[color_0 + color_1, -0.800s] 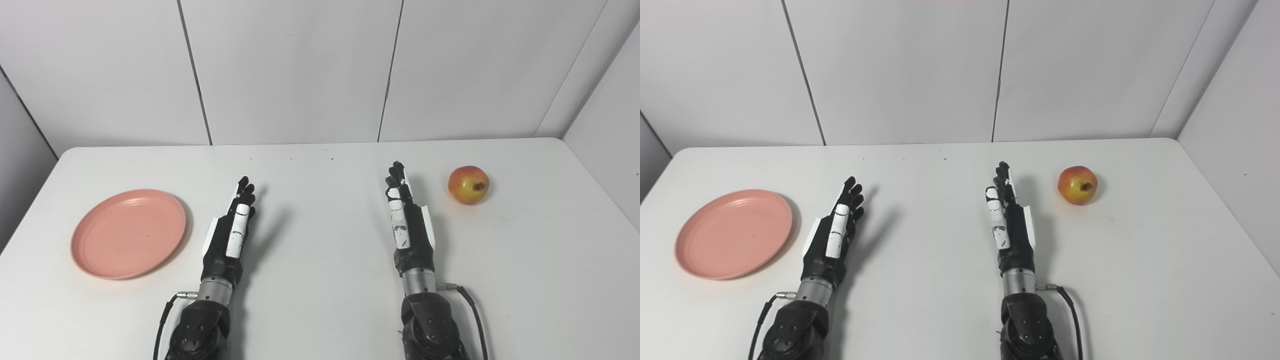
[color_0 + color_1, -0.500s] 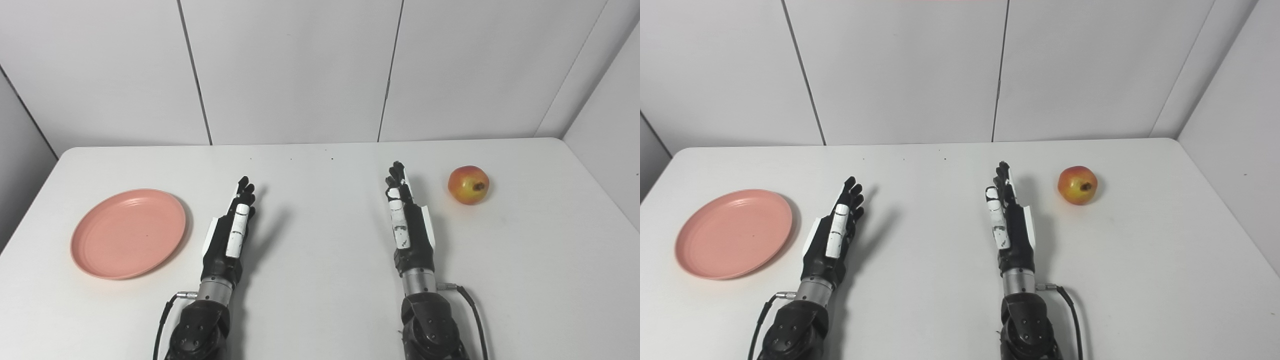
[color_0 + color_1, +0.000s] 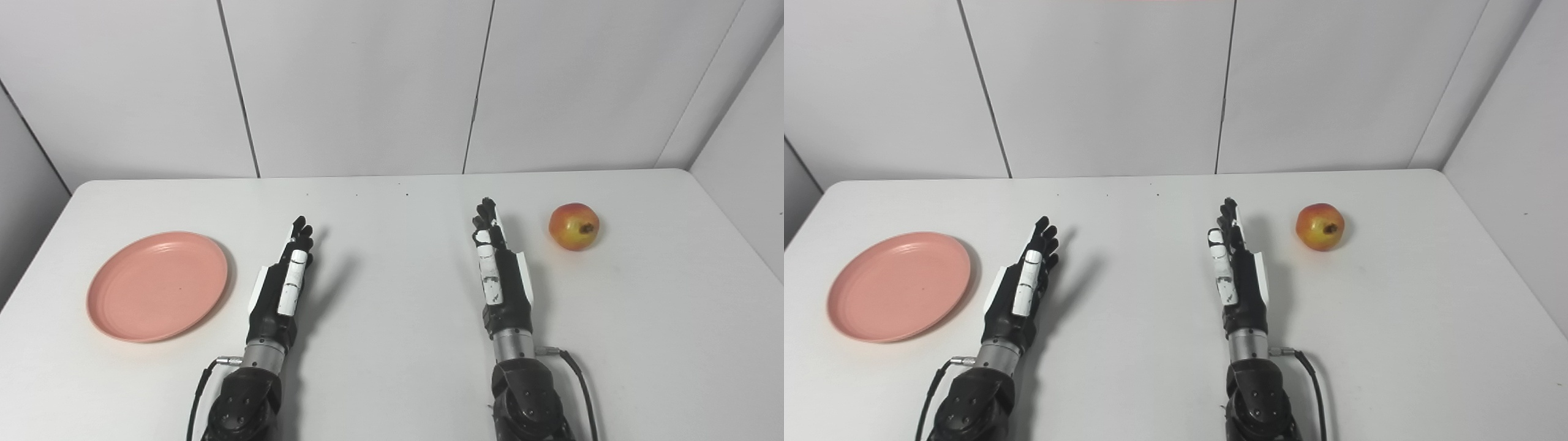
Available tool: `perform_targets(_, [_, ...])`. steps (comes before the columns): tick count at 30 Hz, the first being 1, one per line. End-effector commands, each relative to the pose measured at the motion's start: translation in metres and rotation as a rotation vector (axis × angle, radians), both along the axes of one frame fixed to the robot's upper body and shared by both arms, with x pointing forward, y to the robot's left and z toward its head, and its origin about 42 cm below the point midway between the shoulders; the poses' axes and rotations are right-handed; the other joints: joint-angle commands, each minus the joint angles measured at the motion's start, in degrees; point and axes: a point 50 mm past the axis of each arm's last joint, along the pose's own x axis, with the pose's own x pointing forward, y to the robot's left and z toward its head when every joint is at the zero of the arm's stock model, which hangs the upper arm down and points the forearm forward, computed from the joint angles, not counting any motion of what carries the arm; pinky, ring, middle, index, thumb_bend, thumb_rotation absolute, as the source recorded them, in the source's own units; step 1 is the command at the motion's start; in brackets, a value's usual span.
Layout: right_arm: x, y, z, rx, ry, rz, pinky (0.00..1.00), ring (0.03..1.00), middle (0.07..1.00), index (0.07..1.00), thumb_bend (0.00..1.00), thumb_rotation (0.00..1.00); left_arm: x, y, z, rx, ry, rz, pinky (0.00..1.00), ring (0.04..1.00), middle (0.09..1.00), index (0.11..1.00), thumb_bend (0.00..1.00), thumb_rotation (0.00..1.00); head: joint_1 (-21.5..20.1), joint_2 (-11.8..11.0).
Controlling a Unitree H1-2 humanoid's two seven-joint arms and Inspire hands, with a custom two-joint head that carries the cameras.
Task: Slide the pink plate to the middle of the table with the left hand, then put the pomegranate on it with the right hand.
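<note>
Beside left hand (image 3: pixel 283 286), pink plate (image 3: pixel 157 285), apart; pomegranate (image 3: pixel 573 226) near right hand (image 3: pixel 497 269); both hands extended, empty.

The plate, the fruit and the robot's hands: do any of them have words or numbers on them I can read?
None. The pink plate is plain, the pomegranate has no sticker, and the left hand, the right hand and the white table show no readable text.

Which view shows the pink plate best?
The left eye view: the plate sits whole, well inside the picture. The right eye view also shows it whole, but nearer the left edge. In both it lies apart from the left hand.
</note>
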Motion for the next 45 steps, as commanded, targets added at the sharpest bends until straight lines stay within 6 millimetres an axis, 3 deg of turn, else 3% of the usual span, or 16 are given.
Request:
perform_targets(1, [-0.0100, 0.0020, -0.0164, 0.010, 0.027, -0.004, 0.97, 0.966, 0.972, 0.976, 0.64, 1.00, 0.0048, -0.0039, 0.0153, -0.002, -0.057, -0.013, 1.00, 1.000, 1.000, 1.000, 0.71, 1.00, 0.1, -0.1])
perform_targets(45, [-0.0091, 0.0023, -0.0168, 0.008, 0.027, 0.001, 0.98, 0.968, 0.971, 0.975, 0.64, 1.00, 0.0052, -0.0039, 0.0152, -0.003, -0.037, -0.039, 1.00, 1.000, 1.000, 1.000, 0.71, 1.00, 0.1, -0.2])
